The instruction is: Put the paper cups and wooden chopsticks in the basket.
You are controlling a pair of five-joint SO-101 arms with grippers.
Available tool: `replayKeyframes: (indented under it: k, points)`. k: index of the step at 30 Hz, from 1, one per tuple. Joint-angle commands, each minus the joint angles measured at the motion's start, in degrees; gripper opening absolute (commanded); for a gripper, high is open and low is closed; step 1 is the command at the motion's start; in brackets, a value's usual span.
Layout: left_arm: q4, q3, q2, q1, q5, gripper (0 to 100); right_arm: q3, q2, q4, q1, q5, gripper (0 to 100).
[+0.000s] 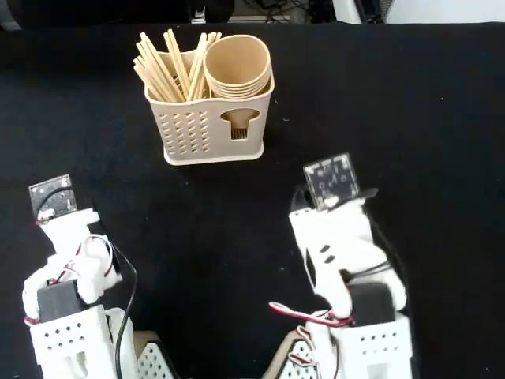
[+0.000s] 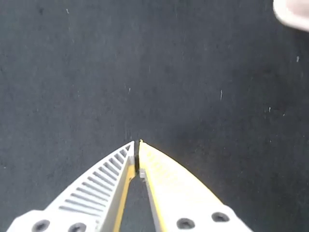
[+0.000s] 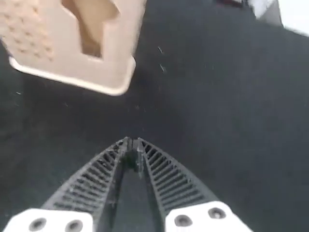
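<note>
A beige perforated basket [image 1: 209, 126] stands at the back of the black table. A stack of paper cups [image 1: 237, 65] sits in its right half and several wooden chopsticks [image 1: 170, 65] stand in its left half. The left arm is folded back at the near left, and its gripper [image 2: 137, 143] is shut over bare black cloth with nothing in it. At the near right, the right arm is folded back too; the right gripper [image 3: 131, 142] is shut and empty, with a corner of the basket [image 3: 77, 53] some way ahead of it.
Black cloth [image 1: 394, 118] covers the whole table around the basket. The two white arm bases [image 1: 71, 332] stand at the near edge. A white patch [image 2: 292, 12] shows at one corner of the left wrist view.
</note>
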Motion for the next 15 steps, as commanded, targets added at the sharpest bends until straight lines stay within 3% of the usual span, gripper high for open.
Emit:
replayKeyframes:
  k: [1, 5, 10, 15]
  points:
    - [0.7, -0.7, -0.4, 0.7, -0.5, 3, 9.5, -11.0, -2.3, 3.2, -0.4, 1.5]
    - [-5.3, 2.2, -0.4, 1.4, -0.3, 3, 20.1, -22.6, -2.6, 6.0, -0.4, 1.5]
    - [-9.3, 7.7, -0.4, 1.5, -0.4, 3, 21.4, -19.2, -0.1, 6.2, -0.4, 1.4]
    - [-8.0, 8.8, -0.4, 0.8, -0.3, 3, 21.5, -19.3, 4.3, 5.8, -0.4, 1.4]
